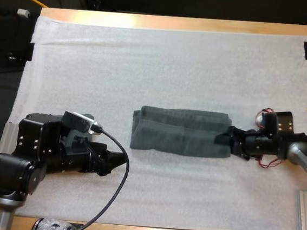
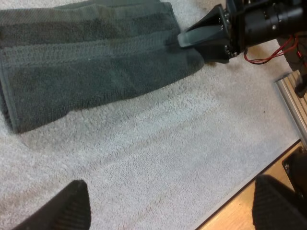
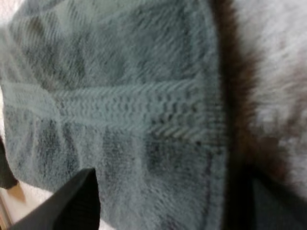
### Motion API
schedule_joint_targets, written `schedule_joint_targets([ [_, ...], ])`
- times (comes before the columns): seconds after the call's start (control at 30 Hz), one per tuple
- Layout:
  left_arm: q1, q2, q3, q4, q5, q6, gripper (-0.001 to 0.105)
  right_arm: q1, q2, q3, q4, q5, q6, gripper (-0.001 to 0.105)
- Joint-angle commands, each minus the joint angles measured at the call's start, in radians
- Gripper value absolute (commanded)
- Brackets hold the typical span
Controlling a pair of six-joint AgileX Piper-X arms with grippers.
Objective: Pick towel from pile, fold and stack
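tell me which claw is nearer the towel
Right. The right claw is at one end of the towel, over its edge; the left claw sits apart from the opposite end, over bare mat.

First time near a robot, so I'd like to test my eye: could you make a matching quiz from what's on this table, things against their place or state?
1 towel
2 left gripper
3 right gripper
4 mat

A white, covering the table
B at one end of the towel
C folded, dark grey-green, mid-mat
D open, over bare mat, apart from the towel

Pairs: 1-C, 2-D, 3-B, 4-A
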Motion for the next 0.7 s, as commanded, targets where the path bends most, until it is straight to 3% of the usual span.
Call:
schedule_joint_targets([
  [0.0, 0.002, -0.007, -0.005, 0.005, -0.002, 0.007, 0.067, 0.029, 0.029, 0.010, 0.019, 0.000, 0.014, 0.062],
  [0.23, 0.002, -0.007, -0.005, 0.013, -0.002, 0.007, 0.067, 0.049, 0.028, 0.010, 0.014, 0.058, 0.082, 0.059],
  [0.27, 0.002, -0.007, -0.005, 0.014, -0.002, 0.007, 0.067, 0.049, 0.027, 0.010, 0.014, 0.060, 0.082, 0.055],
  [0.37, 0.002, -0.007, -0.005, 0.013, -0.002, 0.007, 0.067, 0.049, 0.010, 0.010, 0.014, 0.066, 0.082, 0.031],
  [0.43, 0.002, -0.007, -0.005, 0.013, -0.002, 0.007, 0.067, 0.049, -0.020, 0.010, 0.017, 0.095, 0.070, 0.009],
  [0.47, 0.002, -0.007, -0.005, 0.013, -0.002, 0.007, 0.067, 0.049, -0.032, 0.010, 0.021, 0.111, 0.055, 0.004],
  [0.67, 0.002, -0.007, -0.005, 0.003, -0.002, 0.007, 0.067, 0.058, -0.195, 0.010, 0.165, 0.344, -0.067, 0.000],
])
